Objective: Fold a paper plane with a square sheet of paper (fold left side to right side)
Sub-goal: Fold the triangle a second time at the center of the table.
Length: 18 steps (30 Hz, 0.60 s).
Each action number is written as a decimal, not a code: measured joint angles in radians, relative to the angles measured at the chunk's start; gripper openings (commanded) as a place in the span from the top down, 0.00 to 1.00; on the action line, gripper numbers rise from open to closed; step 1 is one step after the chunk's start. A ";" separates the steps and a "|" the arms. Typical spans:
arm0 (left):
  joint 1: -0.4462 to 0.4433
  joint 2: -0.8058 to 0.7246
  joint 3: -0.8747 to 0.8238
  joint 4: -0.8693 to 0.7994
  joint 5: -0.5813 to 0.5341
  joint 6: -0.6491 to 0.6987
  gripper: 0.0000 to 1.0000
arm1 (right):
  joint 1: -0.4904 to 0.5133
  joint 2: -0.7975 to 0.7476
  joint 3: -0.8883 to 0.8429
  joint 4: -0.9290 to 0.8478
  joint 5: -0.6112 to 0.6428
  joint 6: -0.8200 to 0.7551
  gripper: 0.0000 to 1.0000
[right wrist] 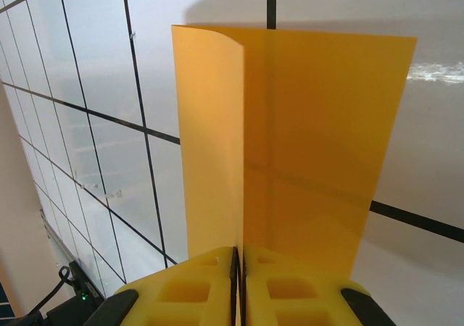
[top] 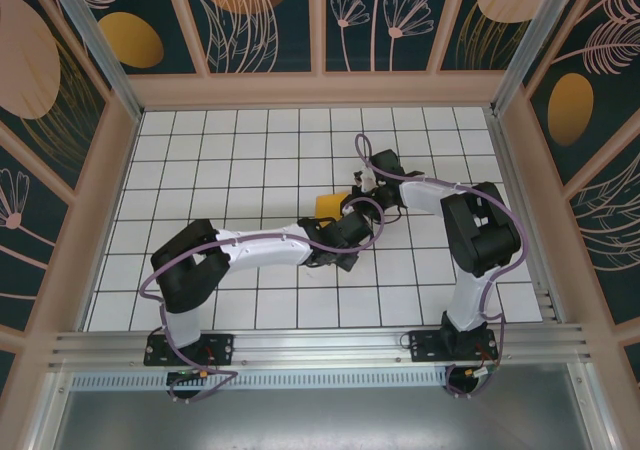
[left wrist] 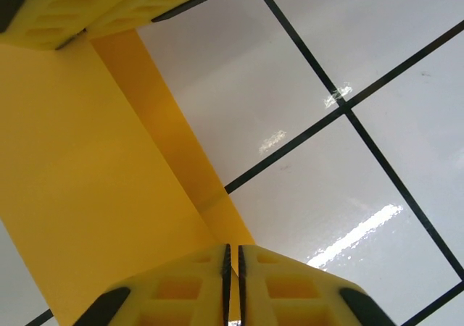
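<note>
The square sheet of paper (top: 327,205) lies near the middle of the desk (top: 250,140), partly folded, one flap raised. Left jaws and right jaws each grip it, at opposite edges. The flap's free edge runs straight away from the right jaws.

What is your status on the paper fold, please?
Left gripper shut on the square sheet of paper. Right gripper shut on it too. Sheet part-folded between them. Nothing in the way.

The arms (top: 255,247) are wearing white shells with black joints, purple cables (top: 150,282) looping alongside; left gripper (left wrist: 233,257) and right gripper (right wrist: 239,257) are showing yellow pocketed fingers.
</note>
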 measured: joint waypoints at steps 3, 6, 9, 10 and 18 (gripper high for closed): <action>0.000 0.000 0.000 -0.001 0.000 0.004 0.95 | 0.000 0.000 0.000 0.000 0.000 0.000 0.87; 0.000 0.000 0.002 -0.002 0.000 0.006 0.99 | 0.000 0.000 0.000 0.000 0.000 0.000 0.87; 0.000 0.000 0.003 -0.005 0.000 0.006 1.00 | 0.000 0.000 0.000 0.000 0.000 0.000 0.87; 0.000 0.000 0.003 -0.005 0.000 0.006 1.00 | 0.000 0.000 0.000 0.000 0.000 0.000 0.86; 0.000 0.000 0.009 -0.008 0.000 0.007 1.00 | -0.001 0.000 0.000 0.000 0.000 -0.003 0.68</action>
